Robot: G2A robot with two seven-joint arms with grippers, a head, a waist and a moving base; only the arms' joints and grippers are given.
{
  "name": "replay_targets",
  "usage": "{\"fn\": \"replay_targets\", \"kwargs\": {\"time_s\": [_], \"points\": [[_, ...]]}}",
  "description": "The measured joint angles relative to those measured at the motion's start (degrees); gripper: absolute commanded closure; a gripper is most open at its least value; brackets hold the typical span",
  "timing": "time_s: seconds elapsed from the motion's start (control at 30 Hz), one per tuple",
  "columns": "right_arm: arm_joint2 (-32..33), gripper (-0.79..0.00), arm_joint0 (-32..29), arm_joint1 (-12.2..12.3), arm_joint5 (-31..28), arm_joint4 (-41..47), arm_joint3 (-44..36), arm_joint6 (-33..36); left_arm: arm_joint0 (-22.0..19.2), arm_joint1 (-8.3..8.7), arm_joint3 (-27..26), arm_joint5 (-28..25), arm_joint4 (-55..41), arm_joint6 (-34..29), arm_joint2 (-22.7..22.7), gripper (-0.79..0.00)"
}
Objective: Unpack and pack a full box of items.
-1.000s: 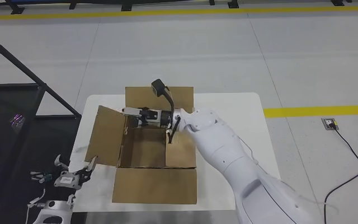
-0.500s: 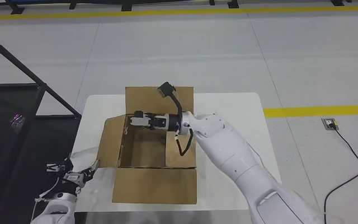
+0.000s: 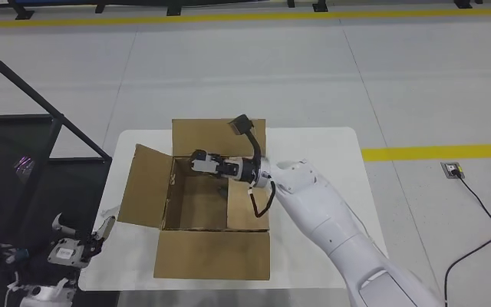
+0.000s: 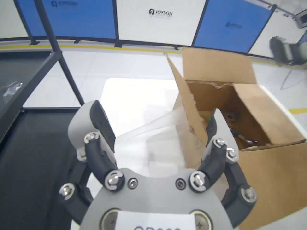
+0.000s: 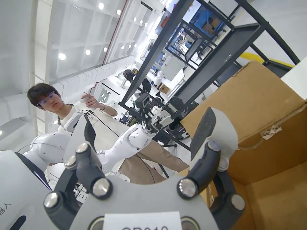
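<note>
An open cardboard box (image 3: 211,257) stands mid-table with its flaps spread; the left wrist view shows its near wall (image 4: 263,168) and some dark items (image 4: 242,138) at the bottom. Off the table's front-left corner, my left gripper (image 3: 80,228) is open. A clear plastic bag (image 4: 153,140) shows blurred between its fingers (image 4: 103,120), in front of the box's left flap (image 4: 187,111). My right gripper (image 3: 198,161) hangs over the box's back-left part, open and empty (image 5: 144,130), beside a cardboard flap (image 5: 263,101).
A black metal rack (image 3: 46,176) stands left of the white table (image 3: 322,153), with a small clear bag (image 3: 23,165) on its shelf (image 4: 24,72). The table's right half is bare. Blue and white panels (image 4: 156,13) fence the floor beyond.
My left gripper has drawn back from the box's left flap toward the front-left corner. My right gripper slid slightly right over the box. The left flap swung outward again.
</note>
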Motion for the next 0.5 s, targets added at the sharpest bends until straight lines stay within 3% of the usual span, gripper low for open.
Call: {"fn": "replay_targets", "kwargs": {"time_s": [0.13, 0.23, 0.37, 0.5], "points": [[2.62, -0.785, -2.61, 1.95, -2.97, -4.1, -5.11, -2.98, 3.37, 0.18, -6.98, -6.12, -5.76, -4.95, -1.47, -0.785], [5.68, -0.785, -6.22, 4.04, -5.25, -7.8, -10.05, -5.26, 2.75, 0.45, -10.59, -7.02, -8.13, -10.98, 0.47, -0.785], [12.02, -0.785, -13.83, 7.36, -6.2, -12.51, -18.92, -6.26, -2.35, 0.9, -12.81, -3.57, -10.25, -21.59, 7.54, -0.785], [18.58, -0.785, -23.0, 10.04, -2.89, -16.01, -30.4, -6.12, -10.34, 1.23, -10.44, 1.87, -14.18, -33.41, 15.92, -0.785]]}}
